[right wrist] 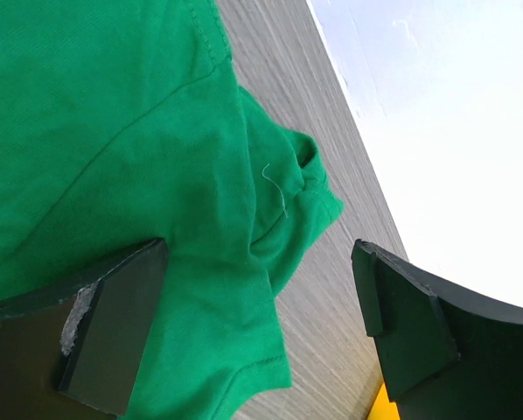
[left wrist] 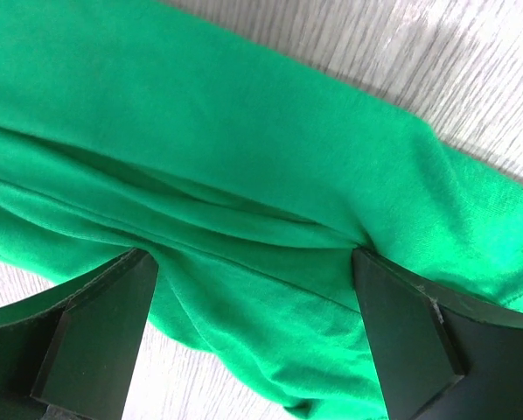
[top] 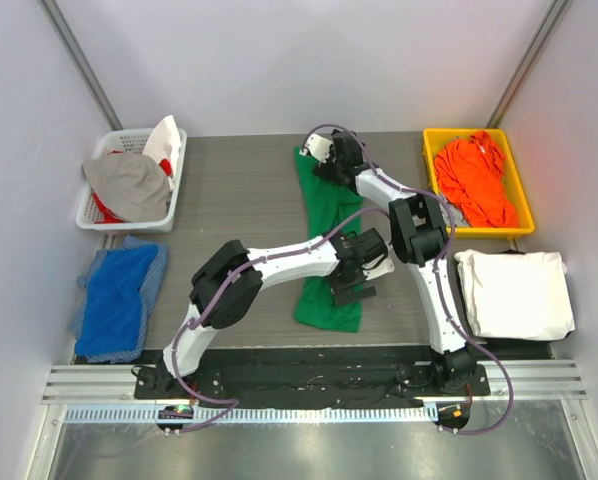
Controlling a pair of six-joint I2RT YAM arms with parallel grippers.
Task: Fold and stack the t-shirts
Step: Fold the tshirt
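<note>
Top view: your bin [top: 428,160], upper right, holds the orange shirt [top: 476,182]. Your basket [top: 125,222], upper left, holds grey cloth [top: 129,182]. At centre lies the green shirt [top: 324,215].
Left wrist: left gripper [left wrist: 253,306] released, straddling green folds.
Right wrist: right gripper [right wrist: 261,315] released over the shirt's edge.

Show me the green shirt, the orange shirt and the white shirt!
green shirt [top: 321,205], top external view, middle of the cloth
orange shirt [top: 476,180], top external view, crumpled middle
white shirt [top: 514,292], top external view, folded top
</note>
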